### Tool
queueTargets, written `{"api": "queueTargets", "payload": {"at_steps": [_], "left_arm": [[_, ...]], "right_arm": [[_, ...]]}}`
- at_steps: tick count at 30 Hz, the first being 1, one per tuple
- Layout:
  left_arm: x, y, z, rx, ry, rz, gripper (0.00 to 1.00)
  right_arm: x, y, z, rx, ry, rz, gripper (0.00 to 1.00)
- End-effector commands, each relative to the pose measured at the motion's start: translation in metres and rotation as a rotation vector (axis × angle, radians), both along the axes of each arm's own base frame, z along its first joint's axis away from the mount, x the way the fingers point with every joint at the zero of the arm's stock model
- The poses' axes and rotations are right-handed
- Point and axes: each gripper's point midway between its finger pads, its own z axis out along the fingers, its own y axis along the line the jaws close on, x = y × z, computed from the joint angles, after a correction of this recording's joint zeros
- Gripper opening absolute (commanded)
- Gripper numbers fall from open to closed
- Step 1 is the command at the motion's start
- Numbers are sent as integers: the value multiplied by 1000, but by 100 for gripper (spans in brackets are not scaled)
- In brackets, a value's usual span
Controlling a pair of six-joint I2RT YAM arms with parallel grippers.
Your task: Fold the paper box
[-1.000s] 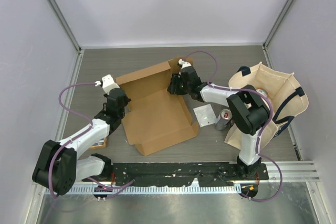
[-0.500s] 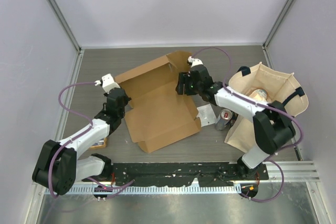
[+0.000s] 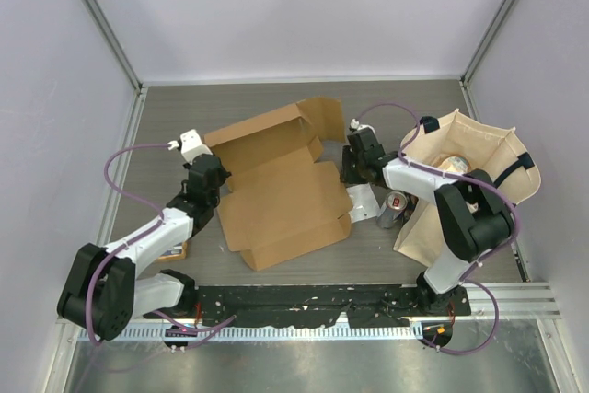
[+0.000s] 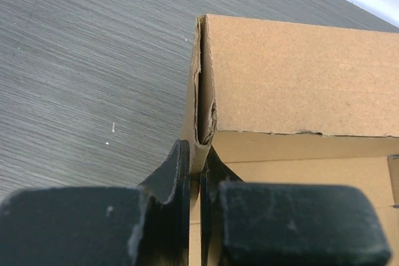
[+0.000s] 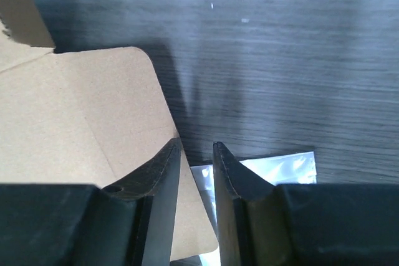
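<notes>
At the middle of the table (image 3: 175, 112), between the 2 arms, the paper box (image 3: 281, 200) is laid as a partly formed cardboard sheet. Compared with 1 second ago, the right gripper (image 3: 354, 165) has been drawn off the sheet's right edge. It is now placed just beside that edge, over the silvery packet (image 3: 359, 200). In the right wrist view its fingers are set narrowly apart, with table, packet and the edge of a cardboard flap seen between them, and nothing is held. The rest of this rounded flap (image 5: 81, 116) is seen just to their left.

The far right flap (image 3: 322, 117), which was held up and inward earlier, is now splayed outward at the far corner. From this it is judged that 1 fold has been raised and released, and that the flap may not stay in unless it is tucked. The left gripper (image 4: 194, 154) is closed on the doubled left wall (image 4: 201, 85) of the box, so the sheet is steadied on that side.

The long axis of the sheet is judged to run from the far side to the near side, slanted so that the near end is turned a little toward the right arm. The inner face is turned upward.
</notes>
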Motion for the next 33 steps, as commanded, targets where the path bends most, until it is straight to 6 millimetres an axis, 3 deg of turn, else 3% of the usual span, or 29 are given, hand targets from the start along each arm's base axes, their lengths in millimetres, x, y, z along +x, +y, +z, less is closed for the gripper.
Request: {"api": "queueTargets", "payload": {"at_steps": [1,3,6,7,11,14,18,20,23,27,29,33], "left_arm": [[13,-9,27,-63,-102,-6,0],[13,-9,26,-59,-97,-9,0],[13,-8,24,-39,-93,-10,0],[14,-6,24,-27,-90,-2,0],[16,-1,25,37,-93,-1,0],[17,0,28,68,-94,-10,0],[18,-1,29,74,-98,-20,0],[17,-1,30,75,-99,-22,0],[16,-1,30,74,-102,-20,0],[16,-1,29,74,-102,-21,0],[17,-1,30,74,-102,-20,0],[19,-2,32,71,-108,-21,0]], "right_arm": [[4,4,-10,-26,33,-14,32],[3,9,-8,-29,30,12,33],[10,7,19,-23,-62,20,36],[13,5,38,-15,-120,18,38],[22,-9,77,-91,-226,26,58],[32,-14,96,-95,-280,64,66],[56,1,130,-42,-410,126,68],[70,-3,129,-79,-428,106,69],[91,-7,137,-90,-460,114,69],[111,10,146,-44,-536,191,68],[107,30,145,15,-516,270,59],[100,45,145,60,-522,265,45]]}}
